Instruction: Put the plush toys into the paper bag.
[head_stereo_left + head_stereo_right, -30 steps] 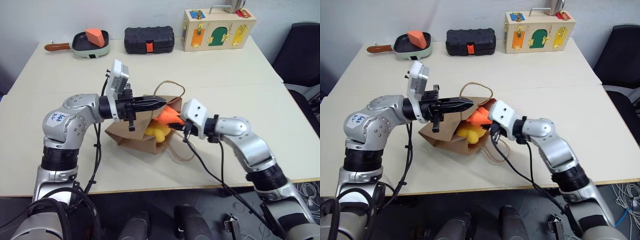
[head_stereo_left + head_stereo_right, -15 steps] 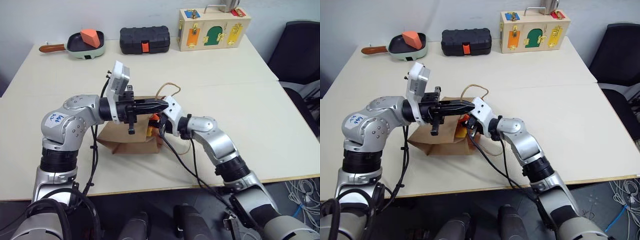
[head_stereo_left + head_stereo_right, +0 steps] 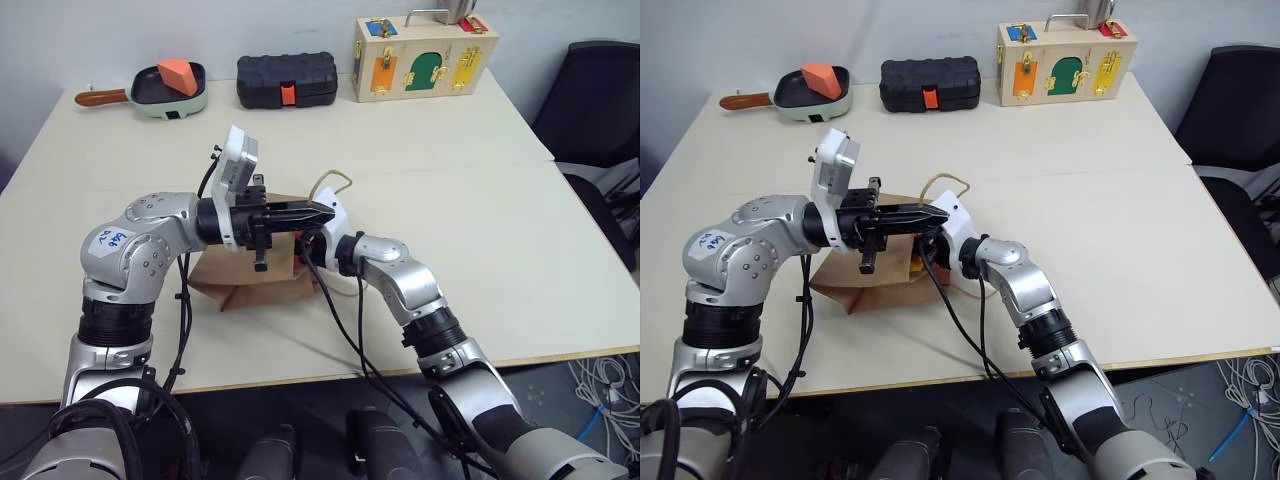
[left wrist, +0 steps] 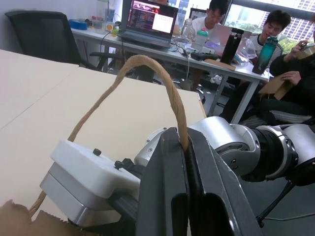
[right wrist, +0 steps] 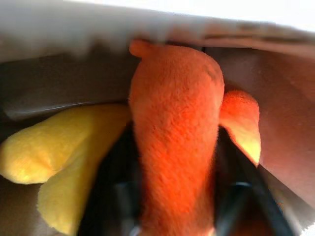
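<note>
The brown paper bag [image 3: 250, 285] lies on its side on the table, mouth toward my right arm. My left gripper [image 3: 320, 213] is shut on the bag's upper loop handle [image 4: 147, 64] and holds it up level. My right gripper [image 5: 174, 142] reaches into the bag's mouth, and its white wrist block [image 3: 330, 225] sits just under the left fingers. Inside the bag the orange plush toy [image 5: 177, 113] lies between the right gripper's spread fingers. The yellow plush toy [image 5: 59, 162] rests right beside it against the bag's wall.
At the table's far edge stand a pan [image 3: 150, 95] holding an orange wedge block [image 3: 180, 72], a black ribbed case [image 3: 287, 80] and a wooden latch box [image 3: 425, 55]. A black chair [image 3: 600, 90] is at the right. People sit at a desk [image 4: 206, 54] beyond.
My right arm pushed left into the bag's mouth with the orange plush toy, and its fingers spread apart. The left gripper stayed on the handle. The camera shifted slightly.
</note>
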`<act>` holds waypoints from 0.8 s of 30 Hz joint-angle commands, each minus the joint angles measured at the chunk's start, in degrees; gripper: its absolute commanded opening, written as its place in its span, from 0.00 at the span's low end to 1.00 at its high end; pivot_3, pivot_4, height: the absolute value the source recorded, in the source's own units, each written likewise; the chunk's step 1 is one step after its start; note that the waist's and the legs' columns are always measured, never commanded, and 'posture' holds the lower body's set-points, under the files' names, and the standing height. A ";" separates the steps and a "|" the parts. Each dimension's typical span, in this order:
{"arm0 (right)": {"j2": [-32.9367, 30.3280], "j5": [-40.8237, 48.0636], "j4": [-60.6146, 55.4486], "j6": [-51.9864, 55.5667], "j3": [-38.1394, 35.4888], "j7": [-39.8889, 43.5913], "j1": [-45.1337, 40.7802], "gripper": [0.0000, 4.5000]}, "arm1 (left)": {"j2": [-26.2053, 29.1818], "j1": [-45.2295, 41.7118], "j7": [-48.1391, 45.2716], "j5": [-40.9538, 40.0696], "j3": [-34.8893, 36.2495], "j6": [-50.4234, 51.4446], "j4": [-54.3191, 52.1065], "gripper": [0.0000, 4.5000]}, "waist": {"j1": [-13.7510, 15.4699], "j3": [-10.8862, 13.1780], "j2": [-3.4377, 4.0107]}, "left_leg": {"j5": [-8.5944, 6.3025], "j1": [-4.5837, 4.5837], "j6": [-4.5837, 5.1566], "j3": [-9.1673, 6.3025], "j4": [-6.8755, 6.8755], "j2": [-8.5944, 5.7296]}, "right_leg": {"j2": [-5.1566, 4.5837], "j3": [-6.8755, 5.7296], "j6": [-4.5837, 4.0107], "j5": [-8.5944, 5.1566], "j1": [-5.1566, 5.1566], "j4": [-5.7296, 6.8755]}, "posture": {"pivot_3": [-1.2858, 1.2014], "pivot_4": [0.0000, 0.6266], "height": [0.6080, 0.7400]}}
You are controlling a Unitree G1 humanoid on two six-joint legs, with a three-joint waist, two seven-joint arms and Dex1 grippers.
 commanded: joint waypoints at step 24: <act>-26.33 24.40 -45.13 41.77 -20.99 -3.05 23.37 1.00 | 2.45 0.75 -0.52 -0.36 2.42 -2.53 1.68 0.00 | 2.14 0.00 -0.01 | -0.01 -0.04 0.00 -0.04 -0.20 -0.04 | -0.01 0.11 0.00 0.00 0.07 -0.52 | 0.52 0.24 1.00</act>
